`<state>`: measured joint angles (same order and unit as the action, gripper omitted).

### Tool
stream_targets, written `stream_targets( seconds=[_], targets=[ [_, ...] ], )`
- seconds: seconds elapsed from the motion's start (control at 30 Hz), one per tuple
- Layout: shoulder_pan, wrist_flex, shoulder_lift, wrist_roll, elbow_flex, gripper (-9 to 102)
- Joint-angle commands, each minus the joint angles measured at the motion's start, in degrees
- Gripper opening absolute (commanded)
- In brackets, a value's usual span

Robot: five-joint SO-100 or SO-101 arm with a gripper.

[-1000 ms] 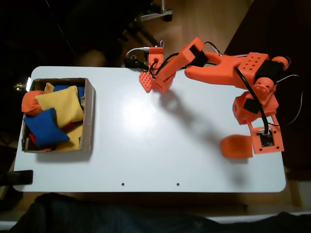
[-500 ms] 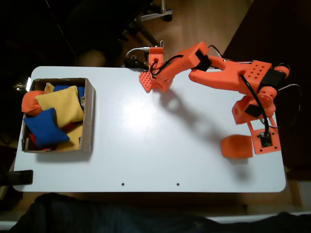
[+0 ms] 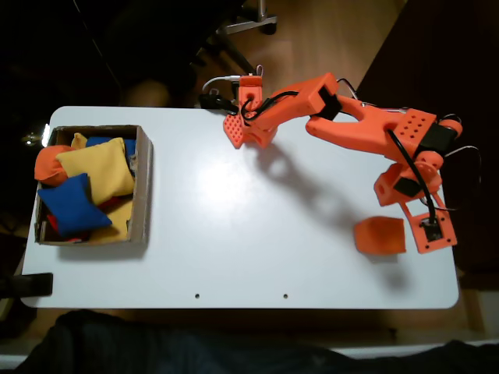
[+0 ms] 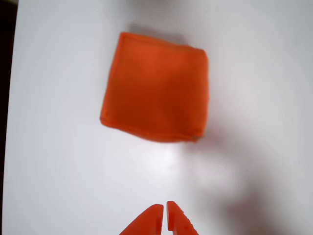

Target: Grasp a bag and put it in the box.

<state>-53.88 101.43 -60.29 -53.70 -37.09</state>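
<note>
Cardboard box point(image 3: 145, 187) at 9 o'clock on the white table point(image 3: 234, 234) in the fixed view, already crowded with a yellow bean bag point(image 3: 97, 167), a blue bean bag point(image 3: 72, 204) and a rounder orange bag point(image 3: 47, 165) bulging over its far-left wall. Likely trouble there: little free room, so a bag dropped carelessly could land on the heap and slide out over the low wall.

Gripper point(image 3: 242, 132) at 3 o'clock over the table's right side, beside the orange bean bag. In the wrist view, gripper point(image 4: 165, 218) tips pressed almost together with only a thin slit between them, holding nothing. Jaws not yet spread; a descent like this would probably push the soft fabric flat or shove it aside rather than pinch it.

Orange bean bag point(image 3: 380, 235) point(image 4: 155, 88) flat on the table at 4 o'clock, just beside the gripper's camera mount. Only a short reach likely needed, well clear of the base. Open tabletop between bag and box.
</note>
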Motion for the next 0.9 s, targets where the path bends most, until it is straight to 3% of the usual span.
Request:
stream_targets(
  seconds=[0.0, 0.67, 0.87],
  targets=[
    [-0.09, -1.67, -0.35, -0.70, 2.99, 0],
    [0.79, -8.09, -0.26, -4.39, -1.85, 1],
    [1.23, -7.56, -0.88, -4.83, -3.87, 13]
  ],
)
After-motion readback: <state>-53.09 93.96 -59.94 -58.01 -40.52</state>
